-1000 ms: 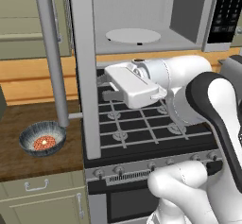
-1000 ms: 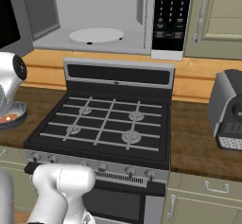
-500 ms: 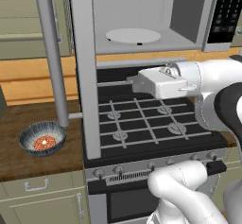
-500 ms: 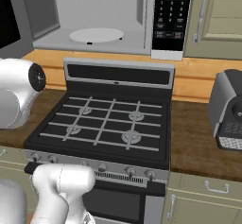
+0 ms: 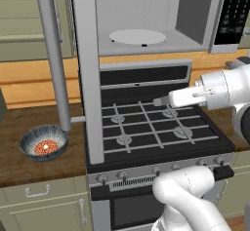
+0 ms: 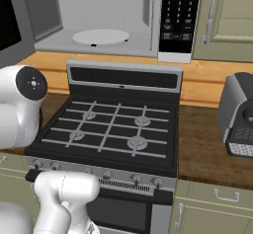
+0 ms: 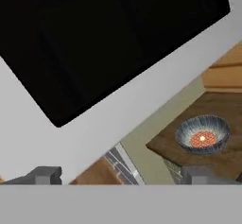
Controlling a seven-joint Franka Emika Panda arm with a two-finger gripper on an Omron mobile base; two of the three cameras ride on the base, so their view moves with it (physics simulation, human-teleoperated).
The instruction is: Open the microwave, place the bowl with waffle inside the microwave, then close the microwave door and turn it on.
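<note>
With the microwave door (image 5: pixel 88 74) swung wide, the pincer (image 7: pixel 120 176), jaws fully apart and empty, looks toward the speckled bowl (image 7: pixel 203 134) on the counter ahead of it, a light, rigid, likely slick dish best pinched at its rim, clear of the loose waffle (image 7: pixel 203 138).

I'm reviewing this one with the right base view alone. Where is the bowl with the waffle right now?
Observer: The bowl sits on the wooden counter left of the stove, with the waffle inside it.
Operator: How far open is the microwave door?
Observer: The microwave door is swung out towards the robot, edge-on in the left base view, with its bar handle on the bowl's side.
Operator: And the jaws?
Observer: Open and empty, above the stove's grates, pointing towards the door.
</note>
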